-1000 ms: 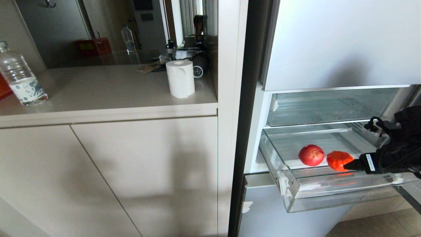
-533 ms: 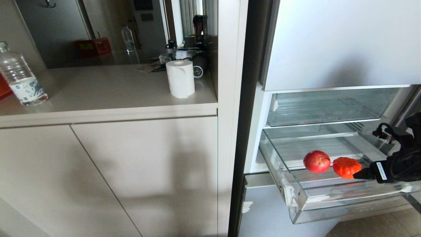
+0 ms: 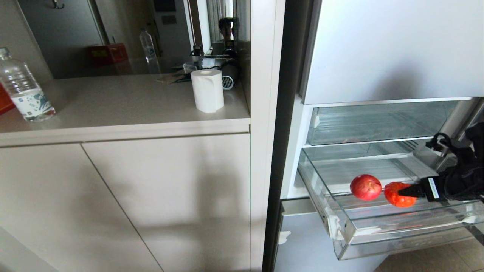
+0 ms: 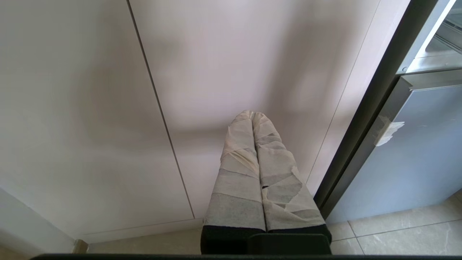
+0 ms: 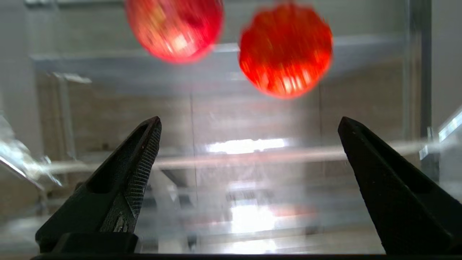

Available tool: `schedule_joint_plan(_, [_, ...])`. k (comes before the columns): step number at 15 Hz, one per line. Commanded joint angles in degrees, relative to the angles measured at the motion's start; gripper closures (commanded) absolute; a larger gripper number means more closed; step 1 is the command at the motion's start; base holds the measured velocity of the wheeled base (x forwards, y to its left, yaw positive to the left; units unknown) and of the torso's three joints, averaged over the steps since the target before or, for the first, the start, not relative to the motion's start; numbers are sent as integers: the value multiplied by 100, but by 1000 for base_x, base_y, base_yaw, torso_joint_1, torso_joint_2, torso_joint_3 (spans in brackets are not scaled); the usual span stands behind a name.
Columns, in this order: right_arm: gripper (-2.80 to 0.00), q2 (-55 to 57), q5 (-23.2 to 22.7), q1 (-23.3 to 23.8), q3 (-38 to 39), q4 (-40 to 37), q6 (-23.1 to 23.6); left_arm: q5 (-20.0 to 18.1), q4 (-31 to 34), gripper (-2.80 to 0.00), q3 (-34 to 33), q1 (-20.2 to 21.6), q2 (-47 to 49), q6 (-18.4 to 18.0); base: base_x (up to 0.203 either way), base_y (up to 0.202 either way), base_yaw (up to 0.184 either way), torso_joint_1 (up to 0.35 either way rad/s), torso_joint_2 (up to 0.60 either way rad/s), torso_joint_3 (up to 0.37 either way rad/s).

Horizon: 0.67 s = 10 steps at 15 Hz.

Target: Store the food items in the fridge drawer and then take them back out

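- Resting on the ribbed base of the fridge drawer (image 3: 401,226), the two food items sit side by side: the smooth red fruit (image 3: 365,187) toward the hinge side, the bumpy orange-red fruit (image 3: 399,194) just beside it, possibly touching.
- The drawer, the lower of two clear trays, stands pulled out below the upper clear drawer (image 3: 378,122) and the pale door front (image 3: 393,49).
- The right pincer (image 3: 404,191) reaches in from the right, level, its tip overlapping the orange-red fruit in the head view. The right wrist view shows both fingers (image 5: 144,151) spread wide with nothing between them; both fruits lie ahead of the tips, not yet enclosed.
- Judged step: both items are stored, so the retrieval phase is in hand, with the orange-red fruit as the likely first target.
- Next move calls for: advancing until the fruit sits between the fingers, centring it, then clenching gently. Its round form may roll on the ribs or nudge the red fruit.
- The left pincer (image 4: 254,119) is parked low before the cabinet door (image 4: 108,108), fingers pressed together, holding nothing.
- Difference from the earlier frames: the drawer projects farther out, and both fruits sit farther right and lower in the head view. The cabinet and the paper roll (image 3: 207,90) on the counter (image 3: 113,102) are unmoved, so the camera has held steady.
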<state>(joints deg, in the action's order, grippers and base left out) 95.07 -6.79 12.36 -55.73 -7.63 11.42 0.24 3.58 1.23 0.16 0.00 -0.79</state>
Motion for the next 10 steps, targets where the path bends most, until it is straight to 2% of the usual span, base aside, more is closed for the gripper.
schedule_joint_plan(1, [-280,388,-14,-295,-256,22,-14,2,3,0,0,2,9,-9,0,0,0,0,0,0])
schedule_joint_plan(6, [-280,1237,42,-843,-718,447,-63,2,3,0,0,2,9,0,0,0,0,0,0,0])
schedule_joint_plan(10, [-280,1737,212,-977,-1223,490,-128,2,3,0,0,2,9,-9,0,0,0,0,0,0])
